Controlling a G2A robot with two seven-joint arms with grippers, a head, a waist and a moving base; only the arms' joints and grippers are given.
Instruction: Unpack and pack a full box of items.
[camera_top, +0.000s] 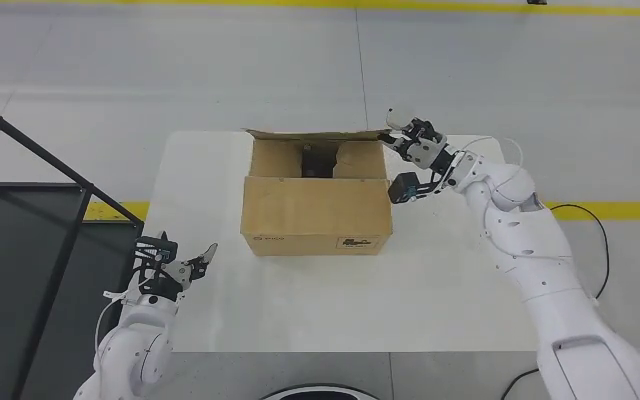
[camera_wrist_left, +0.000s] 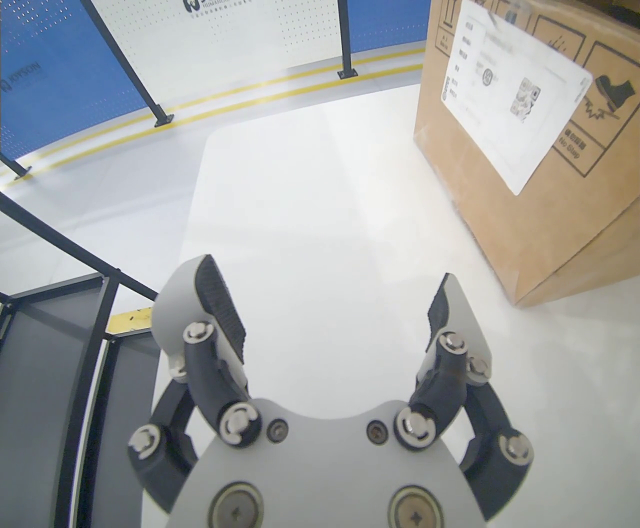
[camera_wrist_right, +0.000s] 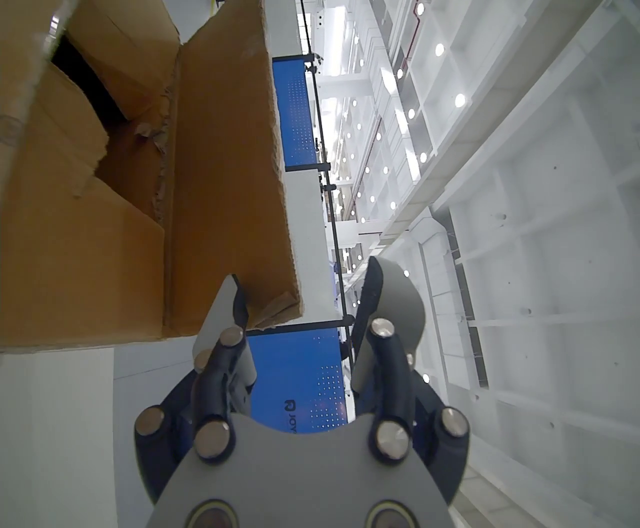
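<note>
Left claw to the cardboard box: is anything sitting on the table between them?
Nothing visible does. The open left claw hangs near the table's left edge, apart from the box. Bare white table lies between it and the labelled side of the box.

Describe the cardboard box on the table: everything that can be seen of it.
The cardboard box is brown corrugated board. It stands upright on the white table with its top open; the contents look dark and unclear. One side carries a white label and printed handling symbols. At the far right corner, the corner of a ragged-edged flap lies between the fingers of the open right gripper; whether they touch cannot be told.
</note>
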